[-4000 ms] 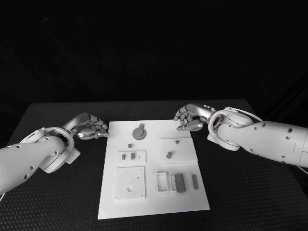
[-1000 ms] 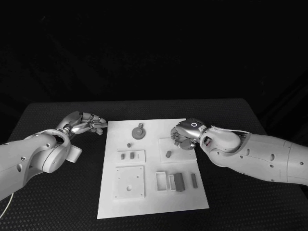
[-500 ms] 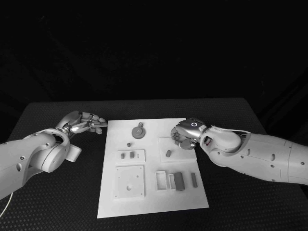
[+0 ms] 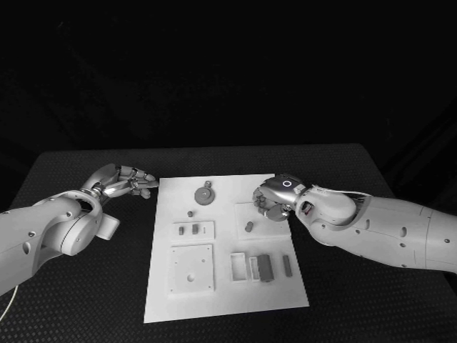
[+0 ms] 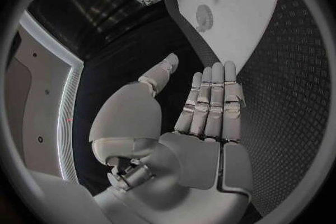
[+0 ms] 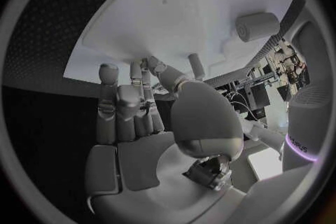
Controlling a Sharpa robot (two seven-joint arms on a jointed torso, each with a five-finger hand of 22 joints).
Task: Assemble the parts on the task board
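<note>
Task board (image 4: 228,286): white plate, lay flat at the middle of the black tabletop (image 4: 74,300), long axis running away from the robot.

Parts on the board, head view: round disc-shaped part (image 4: 204,194) near the far edge; small peg (image 4: 191,213) just nearer than the disc; raised oblong block (image 4: 195,230) carrying two small dark pieces, left of centre; larger square plate (image 4: 191,269) with small holes, at the near left; small dark part (image 4: 249,226) on a raised pad, right of centre; row of upright rectangular pieces (image 4: 261,266) at the near right.

Right hand (image 4: 273,200): over the board's right edge at the far side, just beside the pad with the small dark part. In the right wrist view the hand (image 6: 140,117) showed its fingers (image 6: 107,101) bent, thumb tip close to the fingertips, nothing seen in its hold. Whether the fingertips touched the board could not be told.

Left hand (image 4: 126,182): off the board, above the tabletop just beside the board's far left corner. In the left wrist view the hand (image 5: 203,123) was flat, fingers (image 5: 213,95) straight and close together, thumb apart, holding nothing.
</note>
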